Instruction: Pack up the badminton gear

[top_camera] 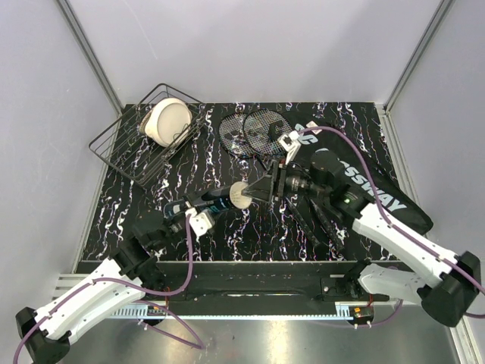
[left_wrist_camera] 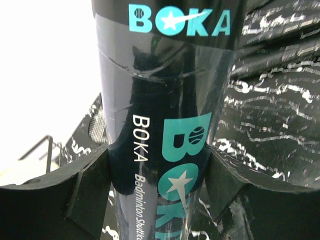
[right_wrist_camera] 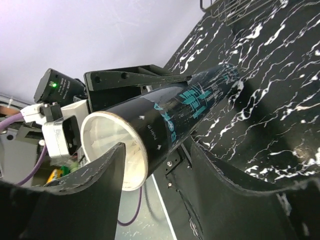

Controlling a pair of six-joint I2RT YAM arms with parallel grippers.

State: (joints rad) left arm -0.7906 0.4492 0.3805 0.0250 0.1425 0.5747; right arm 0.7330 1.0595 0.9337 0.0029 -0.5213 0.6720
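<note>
Inspector: Where was the shuttle tube (top_camera: 216, 201)?

Assessor: Off the table (top_camera: 250, 239), above its middle. The left gripper (left_wrist_camera: 157, 172) pinched its body. The right gripper (right_wrist_camera: 157, 152) stood spread either side of its open mouth.

Inspector: Hazard?

Assessor: In my judgement, an off-centre closure there could dent the rim or lever the tube from the left grip.

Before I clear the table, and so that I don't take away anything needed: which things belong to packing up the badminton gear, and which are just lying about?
Part of the job:
- shuttle tube, lettered BOKA
- two rackets
- racket bag

Just lying about:
- wire basket
- cream round object in the basket
</note>
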